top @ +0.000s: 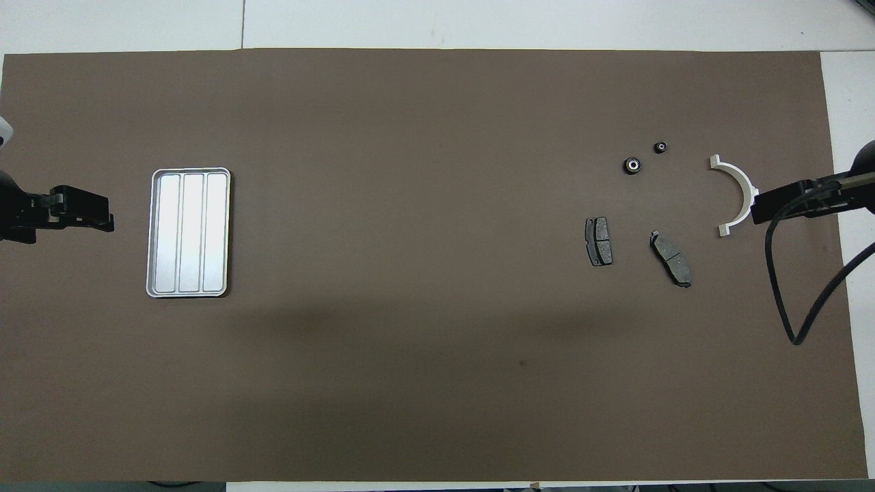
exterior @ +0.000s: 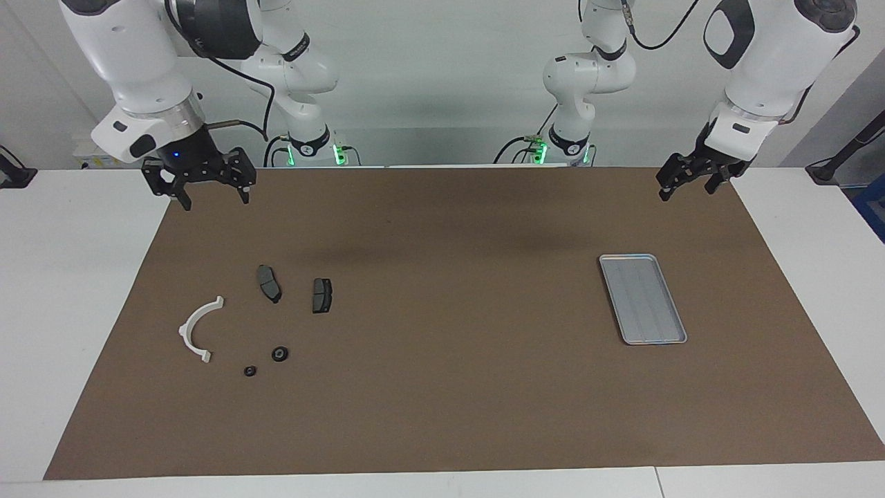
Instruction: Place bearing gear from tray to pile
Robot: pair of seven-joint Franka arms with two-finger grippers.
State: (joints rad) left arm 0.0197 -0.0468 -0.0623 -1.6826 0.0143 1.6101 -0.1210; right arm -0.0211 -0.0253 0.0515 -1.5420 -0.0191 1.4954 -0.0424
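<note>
On a white table (exterior: 83, 290), a brown mat (exterior: 456, 387) before a pale wall.
Both arms raised over the mat's robot-side corners: right claw (exterior: 209, 197) released, left claw (exterior: 684, 185) released, both empty.

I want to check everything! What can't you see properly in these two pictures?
- Right hand: overhead view, the picture's edge cuts off its wrist and arm.
- Left hand: overhead view, the edge cuts off its wrist and arm.
- Two small black round parts: both views, too small to tell teeth or bearings.
</note>
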